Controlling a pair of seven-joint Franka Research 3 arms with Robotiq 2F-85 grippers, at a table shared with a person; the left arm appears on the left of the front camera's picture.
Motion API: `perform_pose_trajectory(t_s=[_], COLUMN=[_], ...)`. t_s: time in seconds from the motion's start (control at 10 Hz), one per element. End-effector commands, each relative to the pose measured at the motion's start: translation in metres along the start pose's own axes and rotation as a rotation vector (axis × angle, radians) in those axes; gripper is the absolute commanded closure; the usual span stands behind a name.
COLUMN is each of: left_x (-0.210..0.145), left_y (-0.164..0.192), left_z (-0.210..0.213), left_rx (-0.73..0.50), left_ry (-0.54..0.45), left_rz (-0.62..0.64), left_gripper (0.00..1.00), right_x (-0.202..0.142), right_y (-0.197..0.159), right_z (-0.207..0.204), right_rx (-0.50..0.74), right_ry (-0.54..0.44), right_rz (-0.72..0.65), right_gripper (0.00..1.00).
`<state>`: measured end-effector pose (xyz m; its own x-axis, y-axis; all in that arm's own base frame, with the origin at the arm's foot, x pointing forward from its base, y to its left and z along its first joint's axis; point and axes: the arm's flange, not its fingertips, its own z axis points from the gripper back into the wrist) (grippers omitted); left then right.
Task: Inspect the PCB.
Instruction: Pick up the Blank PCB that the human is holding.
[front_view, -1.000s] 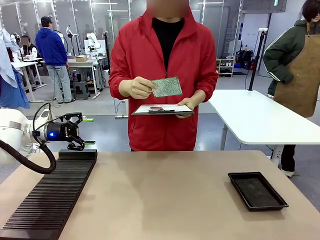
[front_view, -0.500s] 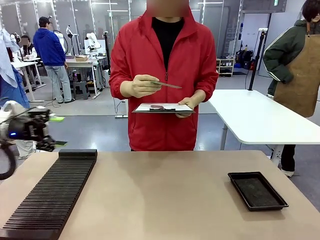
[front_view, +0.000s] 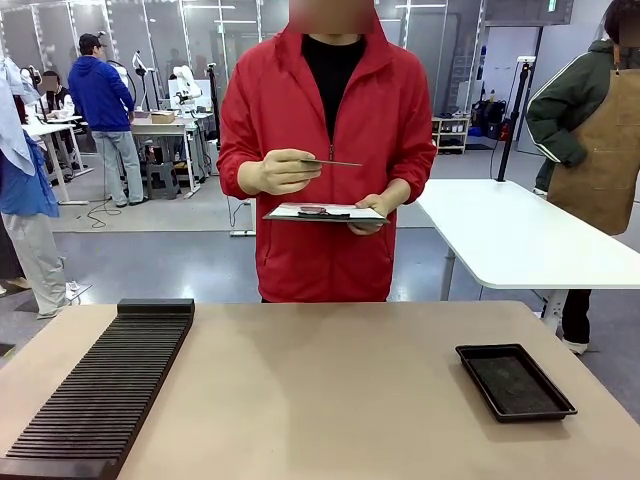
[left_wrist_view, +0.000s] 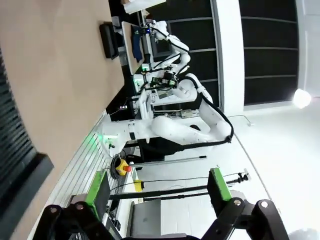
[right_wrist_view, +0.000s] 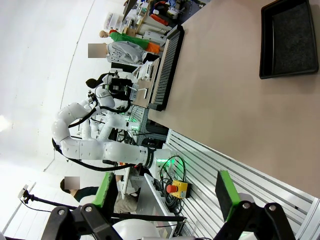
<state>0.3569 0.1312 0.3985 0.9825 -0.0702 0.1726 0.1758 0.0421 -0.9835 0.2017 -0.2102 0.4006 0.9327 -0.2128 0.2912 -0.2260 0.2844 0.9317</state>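
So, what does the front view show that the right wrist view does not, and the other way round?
The front view gives the person standing across the table. The person's hand holds the PCB edge-on above a clipboard. The right wrist view gives the robot's right hand, open with its green pads apart. It also gives the white left arm farther off and a red button on a yellow box. Both share the tan table, the black slotted rack and the black tray.

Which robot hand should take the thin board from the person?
Probably the left hand: the person's hand holds the PCB slightly on that side. The right hand is open too.
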Motion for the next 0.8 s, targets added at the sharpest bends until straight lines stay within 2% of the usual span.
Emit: perform_pose_trajectory(t_s=[0.0,0.2,0.3,0.7], left_x=[-0.035,-0.066,-0.079,-0.081], left_y=[0.008,0.013,0.015,0.017], left_z=[0.021,0.036,0.036,0.038], left_rx=[-0.066,-0.133,-0.125,-0.125], left_ry=[0.026,-0.071,-0.076,-0.103], left_rz=[-0.016,0.016,0.009,0.026], left_gripper=[0.0,0.0,0.0,0.0], right_x=[-0.001,-0.001,-0.001,-0.001], right_y=[0.002,0.002,0.002,0.002], right_z=[0.001,0.001,0.001,0.001], right_rx=[0.007,0.007,0.007,0.007], right_ry=[-0.008,-0.008,-0.008,-0.008], right_rz=[0.008,0.008,0.008,0.008], right_gripper=[0.0,0.0,0.0,0.0])
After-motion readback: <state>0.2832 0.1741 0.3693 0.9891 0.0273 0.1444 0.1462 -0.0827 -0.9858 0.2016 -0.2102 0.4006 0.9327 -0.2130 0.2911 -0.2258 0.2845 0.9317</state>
